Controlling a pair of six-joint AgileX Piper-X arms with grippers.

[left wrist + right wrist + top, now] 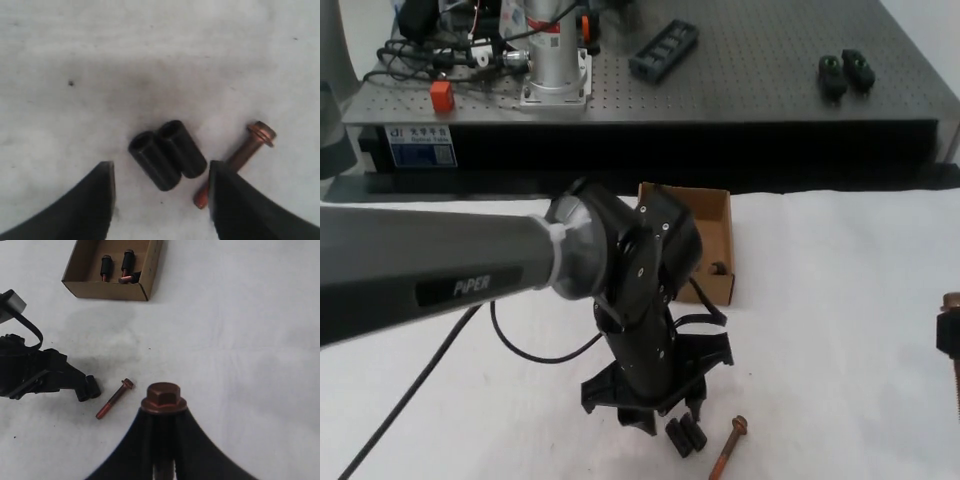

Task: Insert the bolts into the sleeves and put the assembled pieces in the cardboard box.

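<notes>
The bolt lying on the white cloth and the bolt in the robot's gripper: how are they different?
The loose bolt lies flat on the white cloth, near two black sleeves; the held bolt stands upright, head up, clamped in the right gripper. The loose bolt shows its whole length; the held bolt's shank is mostly hidden between the fingers. Both are copper-coloured with a flanged head.

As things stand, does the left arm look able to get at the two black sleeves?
Probably yes: its open end effector hangs right above the sleeves, nothing between; the loose bolt lies near one finger.
</notes>
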